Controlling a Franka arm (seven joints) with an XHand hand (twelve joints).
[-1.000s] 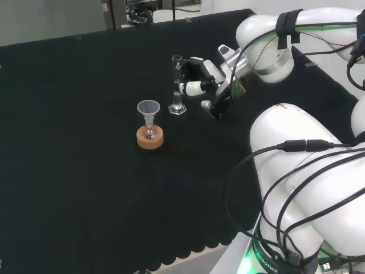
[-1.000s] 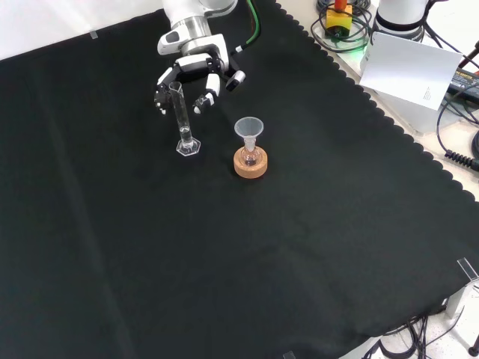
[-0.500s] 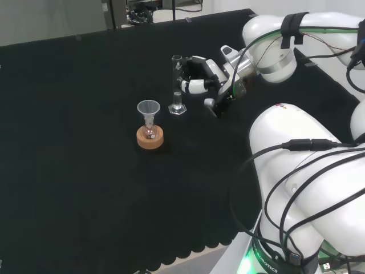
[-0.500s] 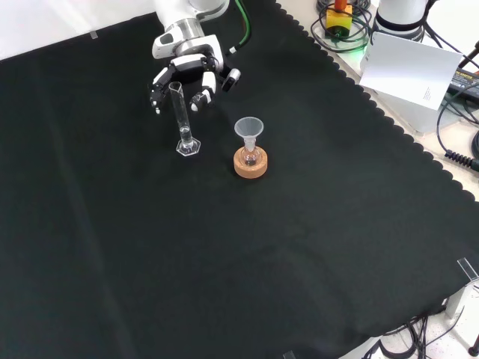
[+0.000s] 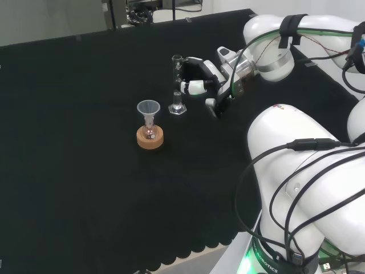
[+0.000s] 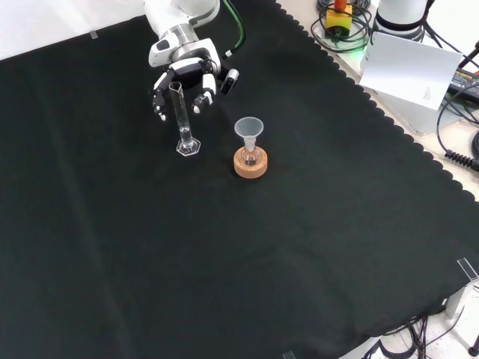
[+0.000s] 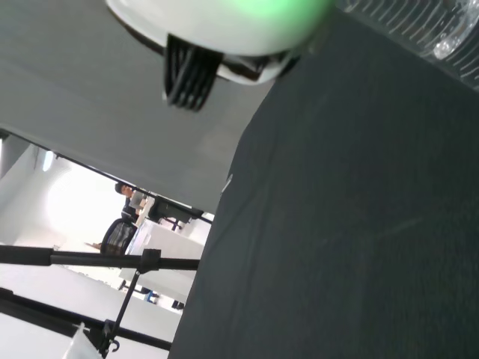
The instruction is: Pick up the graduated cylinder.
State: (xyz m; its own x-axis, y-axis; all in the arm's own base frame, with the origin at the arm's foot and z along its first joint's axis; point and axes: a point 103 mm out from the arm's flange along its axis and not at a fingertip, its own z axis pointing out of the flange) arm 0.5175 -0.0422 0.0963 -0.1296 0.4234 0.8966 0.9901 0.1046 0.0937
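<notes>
The graduated cylinder (image 5: 177, 85) is a tall, thin, clear tube on a hexagonal foot, standing upright on the black cloth (image 5: 85, 188). In the head view the black and white hand (image 5: 199, 77) is just right of its upper half, fingers spread and half bent toward the tube. In the front view the hand (image 6: 185, 73) is behind the cylinder (image 6: 182, 120), with fingertips (image 6: 159, 109) to either side of its top. I cannot tell whether any finger touches the glass. A clear marked glass edge (image 7: 419, 26) shows close in the wrist view.
A clear funnel (image 5: 149, 109) sits in a small flask on a cork ring (image 5: 150, 137), in front of and left of the cylinder in the head view. The arm's white links (image 5: 308, 188) stand at the right. Paper and cables (image 6: 412, 67) lie beyond the cloth's scalloped edge.
The hand has barely moved, staying beside the cylinder's upper part. The cylinder and the funnel have stayed in place.
</notes>
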